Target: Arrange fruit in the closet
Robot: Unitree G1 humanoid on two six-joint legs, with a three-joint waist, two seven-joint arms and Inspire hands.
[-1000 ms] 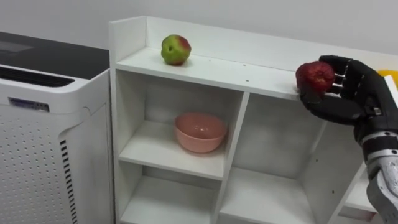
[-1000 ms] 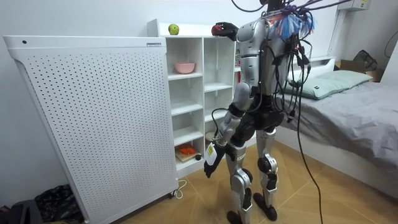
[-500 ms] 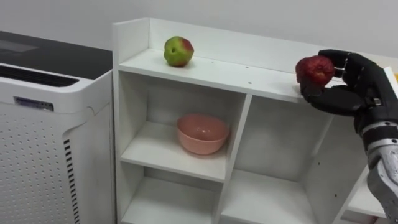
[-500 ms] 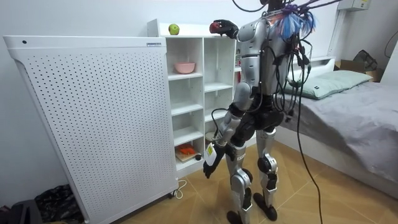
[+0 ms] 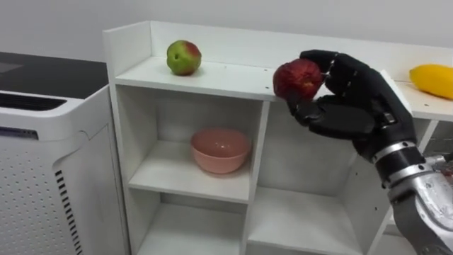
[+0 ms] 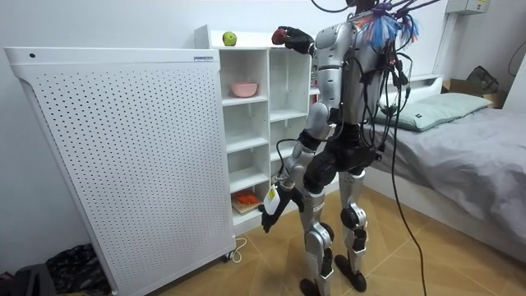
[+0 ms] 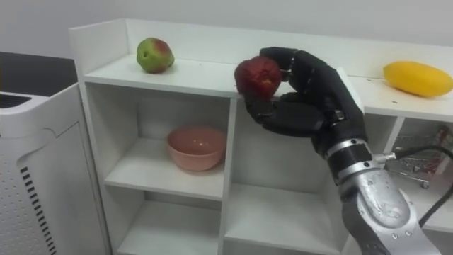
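— Leftward the right hand (image 5: 347,99) shifts along the closet's top shelf (image 5: 226,75), fingers and thumb curled round the red apple (image 5: 297,76), held at the shelf's front edge, perhaps touching it.
— And the left hand (image 6: 268,219)?
— Low beside the thigh; fingers too small to tell.

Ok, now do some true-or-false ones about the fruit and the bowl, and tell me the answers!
1. The right hand holds a red apple. True.
2. The green apple sits in the bowl. False: it sits on top of the closet, at its left end.
3. The pink bowl stands on a shelf below the green apple. True.
4. The yellow fruit lies on the floor. False: it lies on the closet's top, at the right.
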